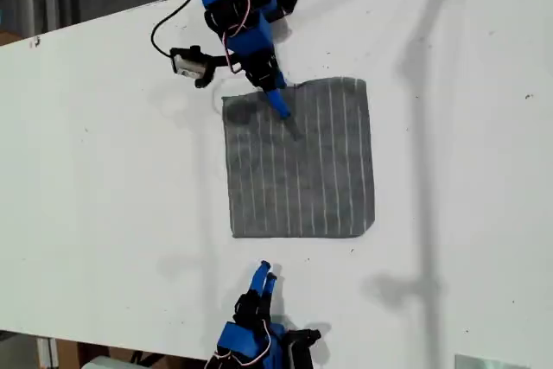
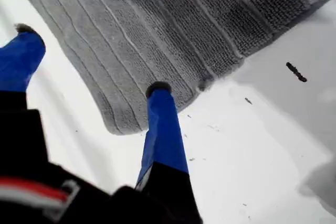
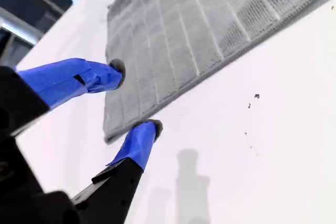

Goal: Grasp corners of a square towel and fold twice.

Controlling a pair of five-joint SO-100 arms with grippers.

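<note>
Exterior view: the dark grey square towel with thin pale stripes (image 1: 300,160) lies flat at the centre of the white table (image 1: 104,170) — one arm reaches over its upper edge, the other waits below its lower edge.

First wrist view: my first gripper (image 2: 89,61) hangs spread open over a rounded towel corner (image 2: 118,125).

Second wrist view: my second gripper (image 3: 135,98) is open too — its blue fingertips (image 3: 116,69) straddle a corner.
</note>
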